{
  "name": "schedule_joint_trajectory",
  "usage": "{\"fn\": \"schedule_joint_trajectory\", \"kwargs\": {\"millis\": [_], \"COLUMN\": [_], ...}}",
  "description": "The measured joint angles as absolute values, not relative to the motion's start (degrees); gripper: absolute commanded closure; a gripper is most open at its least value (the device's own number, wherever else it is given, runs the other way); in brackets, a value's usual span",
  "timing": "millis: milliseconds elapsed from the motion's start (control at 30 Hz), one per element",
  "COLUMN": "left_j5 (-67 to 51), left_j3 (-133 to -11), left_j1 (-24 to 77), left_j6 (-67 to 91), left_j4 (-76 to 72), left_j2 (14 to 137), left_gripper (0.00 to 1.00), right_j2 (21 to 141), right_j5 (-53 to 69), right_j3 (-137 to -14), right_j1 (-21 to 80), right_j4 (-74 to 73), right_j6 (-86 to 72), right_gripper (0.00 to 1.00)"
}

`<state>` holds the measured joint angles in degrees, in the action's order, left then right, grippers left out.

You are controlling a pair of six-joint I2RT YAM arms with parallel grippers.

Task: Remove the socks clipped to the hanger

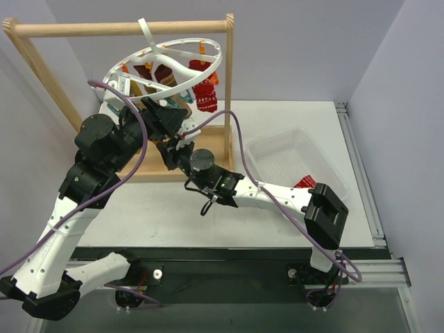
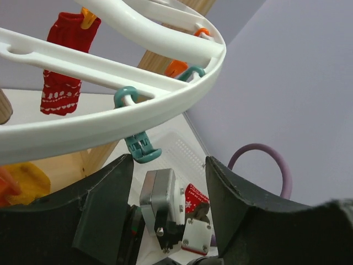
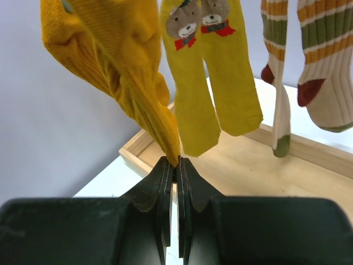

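On the desk [image 1: 277, 229], right of the arms, the basket [image 1: 267, 149] sits within the right arm's reach. One red sock [image 1: 305, 182] lies at its near edge, so this is likely where freed ones go.

Further in, low under the ring, the right pincer [image 3: 177, 161] is fully closed on the toe tip of a mustard sock [image 3: 127, 77]. It pinches the lowest point, and I judge a downward tug from there should drag the sock from its clip, which is out of view. Just beside it hang two bear socks [image 3: 212, 72] and some striped socks [image 3: 325, 55], both untouched.

Higher up, the left pincer [image 2: 168, 171] stands wide open and holds nothing. Its fingers [image 2: 105, 204] are just below the rim of the hanger [image 2: 110, 121], near an empty teal clip [image 2: 140, 148]. It is probably placed there to steady the ring or work a clip.

The ring hangs tilted from the rack [image 1: 118, 29]. At its far side a patterned sock [image 2: 62, 61] hangs from an orange clip [image 2: 87, 17].
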<state>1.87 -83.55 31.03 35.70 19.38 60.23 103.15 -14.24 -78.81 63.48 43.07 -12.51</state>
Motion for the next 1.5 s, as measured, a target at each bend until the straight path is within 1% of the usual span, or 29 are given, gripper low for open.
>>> {"fn": "schedule_joint_trajectory", "kwargs": {"millis": [100,267,400,533,667,900,1100,1500], "left_j5": [0.9,3.4,8.5,14.2,19.9,27.0,28.5,32.4], "left_j3": [-83.4,-83.7,-85.9,-86.6,-87.1,-95.7,-95.9,-94.5], "left_j1": [31.3,32.7,34.5,35.8,36.3,36.2,35.7,35.5], "left_j6": [33.3,28.0,23.1,19.4,17.3,19.3,23.0,27.2], "left_j4": [20.7,24.8,28.2,30.3,31.9,37.3,39.7,39.7], "left_j2": [58.9,55.8,53.9,51.7,50.7,58.7,62.5,61.5], "left_gripper": [0.3,0.33,0.34,0.37,0.38,0.37,0.37,0.37], "right_j2": [102.3,100.2,98.4,97.1,96.6,96.2,96.0,94.8], "right_j5": [-15.6,-18.3,-19.4,-20.0,-20.2,-20.2,-20.2,-20.4], "right_j3": [-78.4,-77.8,-77.3,-77.3,-77.2,-76.4,-76.3,-74.4], "right_j1": [63.5,63.6,63.6,63.8,64.1,64.8,65.3,66.1], "right_j4": [42.1,40.9,39.6,38.2,37.5,35.9,35.7,35.8], "right_j6": [-12.5,-12.5,-12.3,-12.3,-12.3,-11.9,-11.6,-10.9], "right_gripper": [1.0,1.0,1.0,1.0,1.0,1.0,1.0,1.0]}}
